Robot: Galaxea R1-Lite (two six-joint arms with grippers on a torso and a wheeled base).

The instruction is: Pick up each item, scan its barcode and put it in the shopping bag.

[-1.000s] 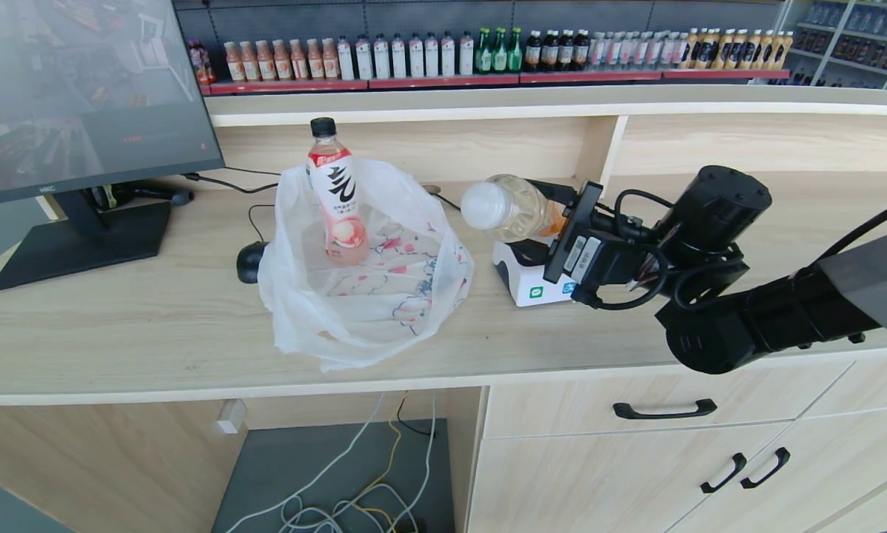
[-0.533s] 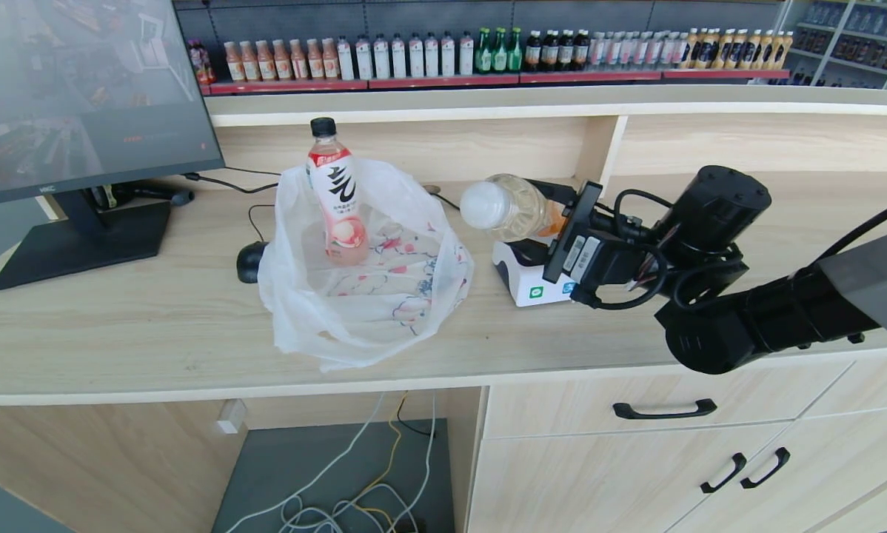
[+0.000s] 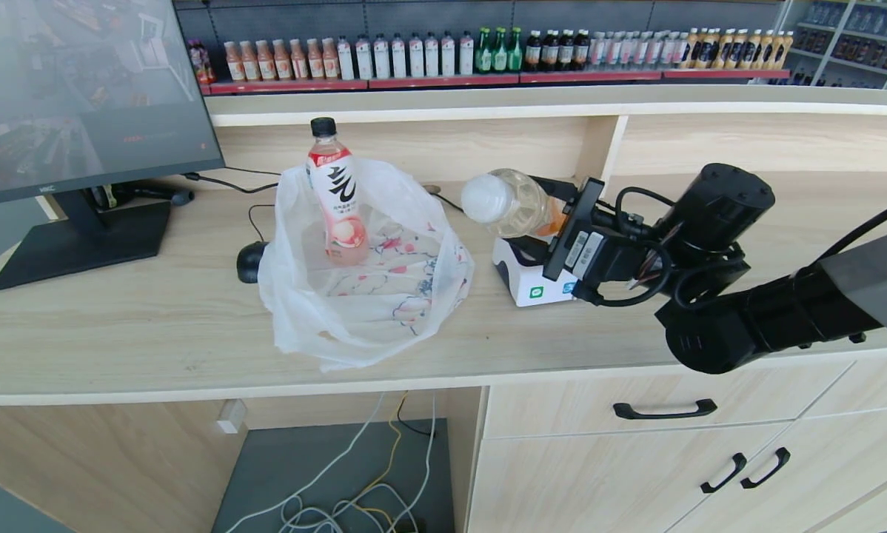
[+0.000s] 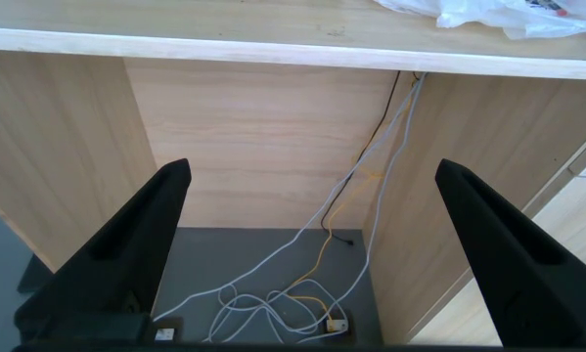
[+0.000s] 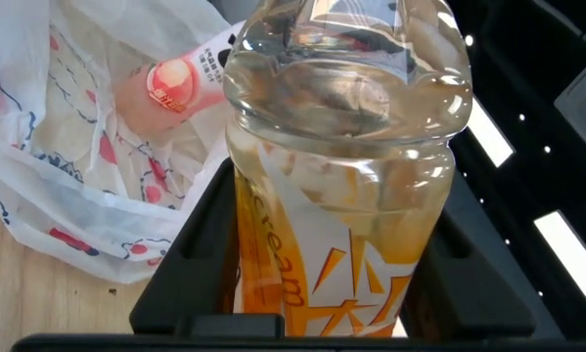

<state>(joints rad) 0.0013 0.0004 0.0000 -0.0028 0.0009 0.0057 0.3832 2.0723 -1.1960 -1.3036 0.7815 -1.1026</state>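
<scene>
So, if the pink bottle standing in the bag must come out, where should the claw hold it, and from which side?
Probably at the shoulder of the pink bottle, just under its black cap, coming down from above. It stands upright and its top rises over the shopping bag's rim, while plastic surrounds the lower body. The right claw is shut on the clear bottle.

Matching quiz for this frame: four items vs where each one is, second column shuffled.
Items:
1. pink bottle
2. clear bottle
3. mouse
4. scanner

Places:
A. held in the right gripper
B. on the counter, between bag and monitor
C. upright in the bag
D. on the counter, below the held bottle

Pairs: 1-C, 2-A, 3-B, 4-D
</scene>
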